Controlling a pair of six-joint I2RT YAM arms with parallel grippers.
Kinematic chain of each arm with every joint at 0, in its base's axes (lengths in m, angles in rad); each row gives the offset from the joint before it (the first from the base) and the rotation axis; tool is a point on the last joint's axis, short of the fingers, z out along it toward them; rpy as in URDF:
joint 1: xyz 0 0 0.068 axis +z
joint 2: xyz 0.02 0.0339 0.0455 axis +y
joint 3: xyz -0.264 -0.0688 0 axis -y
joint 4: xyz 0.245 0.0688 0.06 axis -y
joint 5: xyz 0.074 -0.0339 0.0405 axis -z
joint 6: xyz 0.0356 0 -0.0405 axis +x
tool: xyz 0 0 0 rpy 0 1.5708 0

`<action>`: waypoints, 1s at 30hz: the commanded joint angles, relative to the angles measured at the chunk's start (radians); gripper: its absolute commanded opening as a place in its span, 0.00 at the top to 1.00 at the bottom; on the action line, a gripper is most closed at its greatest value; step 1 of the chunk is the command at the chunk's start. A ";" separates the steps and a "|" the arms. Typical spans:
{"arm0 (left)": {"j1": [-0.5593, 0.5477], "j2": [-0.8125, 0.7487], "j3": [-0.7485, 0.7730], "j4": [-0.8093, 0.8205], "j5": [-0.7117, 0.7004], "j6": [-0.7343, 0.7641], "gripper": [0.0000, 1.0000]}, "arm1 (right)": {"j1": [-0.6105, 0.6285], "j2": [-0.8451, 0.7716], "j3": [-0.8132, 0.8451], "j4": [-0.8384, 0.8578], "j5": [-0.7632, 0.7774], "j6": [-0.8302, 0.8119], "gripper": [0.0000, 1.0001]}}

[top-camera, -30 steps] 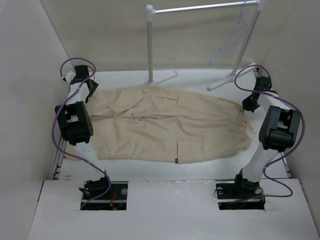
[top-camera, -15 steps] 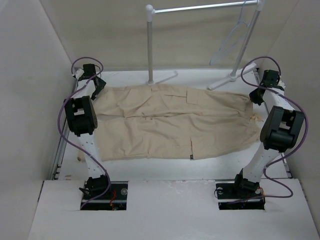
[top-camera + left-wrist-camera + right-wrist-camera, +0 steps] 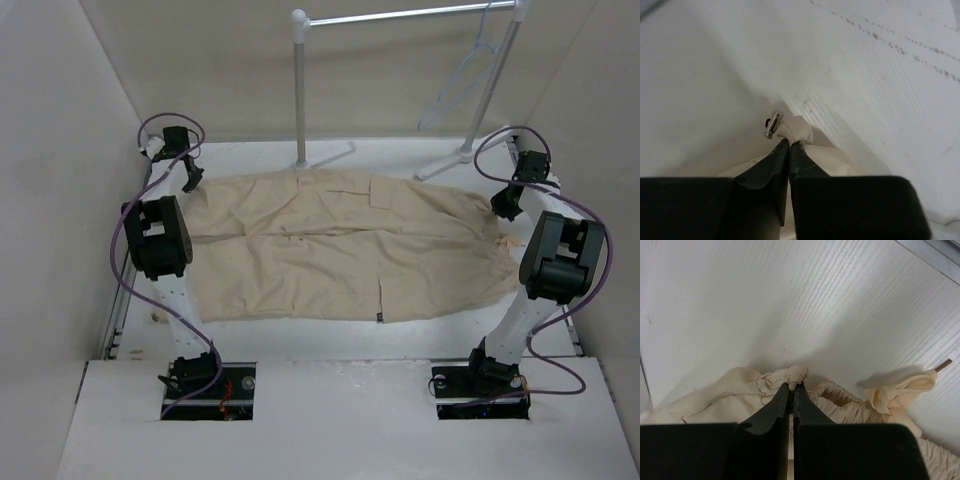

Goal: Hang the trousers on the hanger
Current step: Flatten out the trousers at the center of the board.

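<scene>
Top external view: trousers [image 3: 340, 245] lie spread flat across the table [image 3: 300, 340], waist to the right. Left gripper [image 3: 789, 143] is clamped on a leg-hem corner, and right gripper [image 3: 791, 386] is clamped on the gathered waistband. Hanger [image 3: 452, 90] hangs from the rail [image 3: 400, 15] behind.

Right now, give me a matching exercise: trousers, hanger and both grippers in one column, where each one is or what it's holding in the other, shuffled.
1 trousers
2 hanger
3 left gripper
4 right gripper

A pinching the gathered waistband
B hung on the rack rail
C spread flat on the table
D pinching the cloth's far-left corner

Pairs: 1-C, 2-B, 3-D, 4-A
</scene>
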 commanded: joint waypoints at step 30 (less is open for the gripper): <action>0.044 -0.710 -0.534 -0.069 -0.144 -0.061 0.36 | 0.365 -0.377 -0.089 0.016 0.091 0.054 0.29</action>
